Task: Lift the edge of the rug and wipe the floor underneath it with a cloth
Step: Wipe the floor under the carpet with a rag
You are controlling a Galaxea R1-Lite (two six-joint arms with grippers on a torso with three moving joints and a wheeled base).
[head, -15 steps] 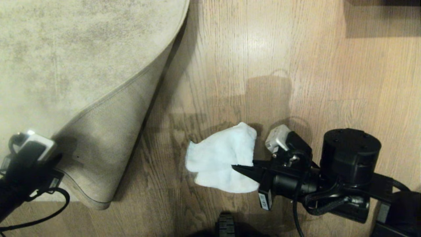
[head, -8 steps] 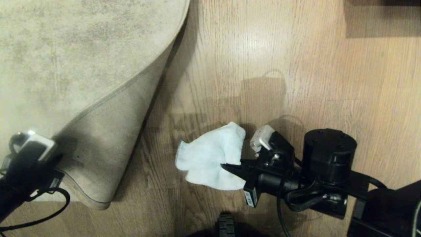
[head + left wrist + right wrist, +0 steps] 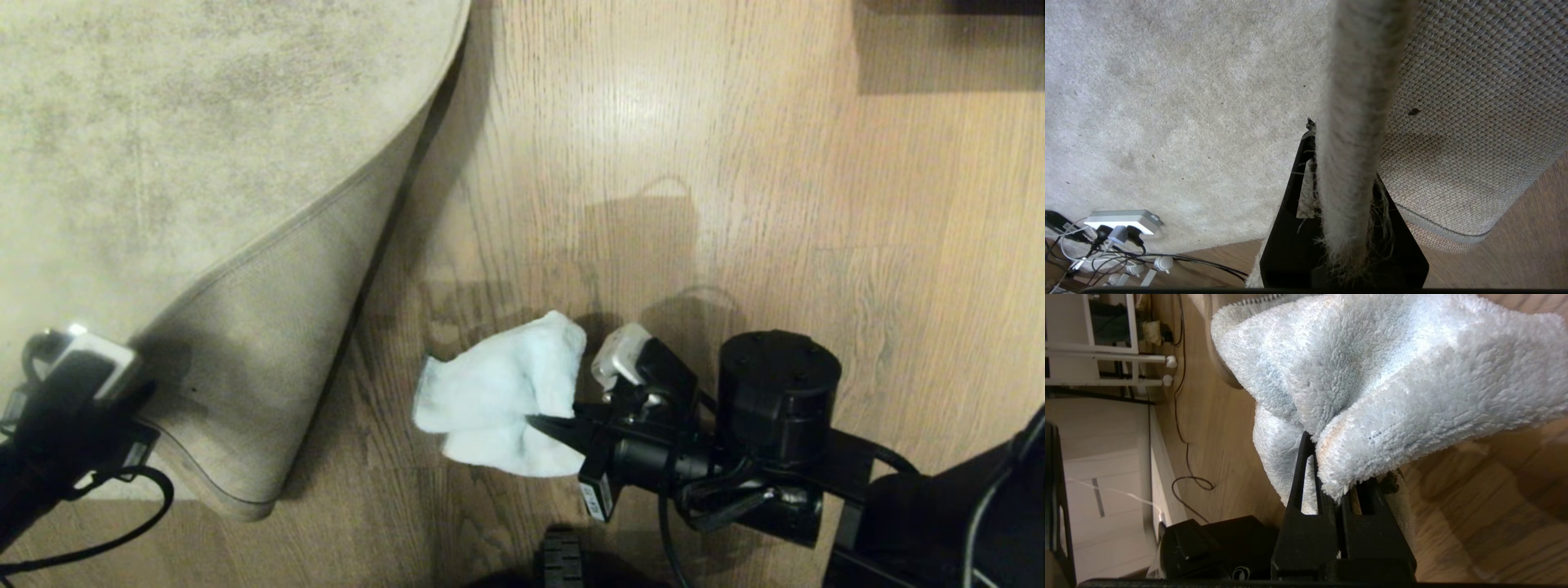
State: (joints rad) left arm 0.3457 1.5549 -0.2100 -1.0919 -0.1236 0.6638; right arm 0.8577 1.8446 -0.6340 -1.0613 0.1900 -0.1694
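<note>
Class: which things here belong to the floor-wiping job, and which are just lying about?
Job: rug edge, held up by the left gripper; cloth, in the right gripper; floor.
Lying about: power strip, cables.

Head cam looks straight down on floor (image 3: 735, 163) and rug edge (image 3: 245, 425). L wrist cam sits close behind that folded edge; R wrist cam close behind cloth (image 3: 1372, 375), shared w/ head view.
</note>
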